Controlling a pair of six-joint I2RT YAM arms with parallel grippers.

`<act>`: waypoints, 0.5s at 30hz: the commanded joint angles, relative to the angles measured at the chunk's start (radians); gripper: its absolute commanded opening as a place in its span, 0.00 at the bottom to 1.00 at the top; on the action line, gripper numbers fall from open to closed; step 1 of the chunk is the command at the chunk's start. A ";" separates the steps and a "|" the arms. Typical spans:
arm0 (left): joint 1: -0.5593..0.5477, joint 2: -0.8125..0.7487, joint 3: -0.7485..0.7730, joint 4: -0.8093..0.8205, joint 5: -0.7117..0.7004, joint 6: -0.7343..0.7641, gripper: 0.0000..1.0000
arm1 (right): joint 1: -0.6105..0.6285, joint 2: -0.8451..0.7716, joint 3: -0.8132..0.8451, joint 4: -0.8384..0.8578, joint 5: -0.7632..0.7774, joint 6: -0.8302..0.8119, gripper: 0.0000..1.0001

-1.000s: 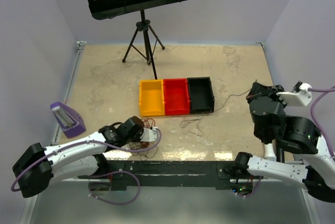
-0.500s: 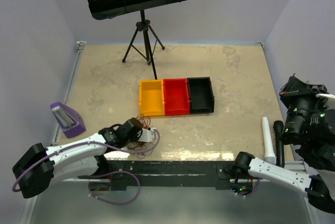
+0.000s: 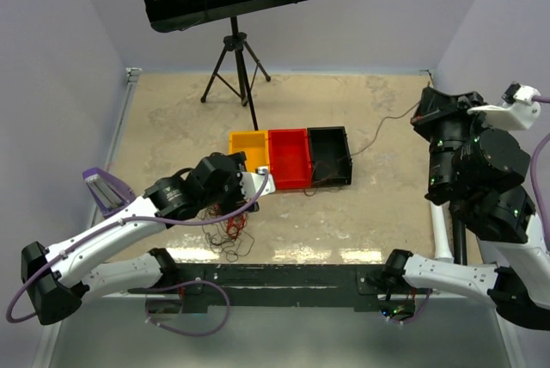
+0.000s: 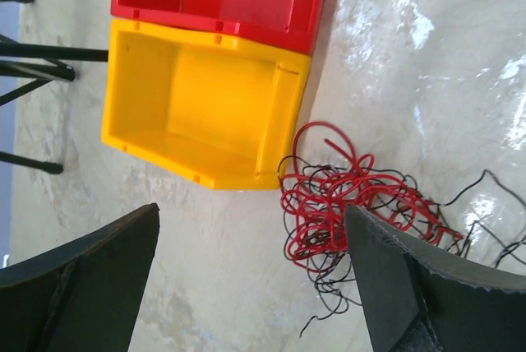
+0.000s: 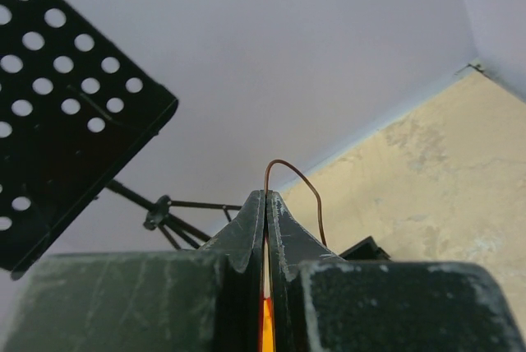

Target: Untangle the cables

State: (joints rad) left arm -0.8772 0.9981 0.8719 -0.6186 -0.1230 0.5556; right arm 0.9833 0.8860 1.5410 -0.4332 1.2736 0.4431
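The cables lie as a curly tangle of red and black wires on the table, just in front of the yellow bin. My left gripper hovers above the tangle, open and empty; the bunch shows by its right finger. My right gripper is raised at the far right, shut on one thin dark wire. That strand runs down over the black bin to the table in front of the bins.
Yellow, red and black bins stand side by side mid-table. A music stand on a tripod is at the back. A purple holder sits at the left, partly behind my left arm.
My left gripper has opened and risen off the tangle toward the bins. My right arm swung up and back, drawing a single strand out over the black bin.
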 commanded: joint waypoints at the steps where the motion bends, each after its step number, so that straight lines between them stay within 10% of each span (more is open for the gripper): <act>1: 0.006 0.001 0.016 -0.037 0.094 -0.059 0.96 | 0.002 0.048 0.034 0.059 -0.184 0.043 0.00; 15: 0.020 -0.062 -0.197 0.080 -0.004 -0.025 0.82 | 0.002 0.171 0.051 0.203 -0.252 -0.018 0.00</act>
State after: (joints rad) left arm -0.8650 0.9539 0.7212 -0.6090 -0.0746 0.5270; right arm 0.9833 1.0439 1.5539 -0.3130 1.0397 0.4679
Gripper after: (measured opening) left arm 0.830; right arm 0.010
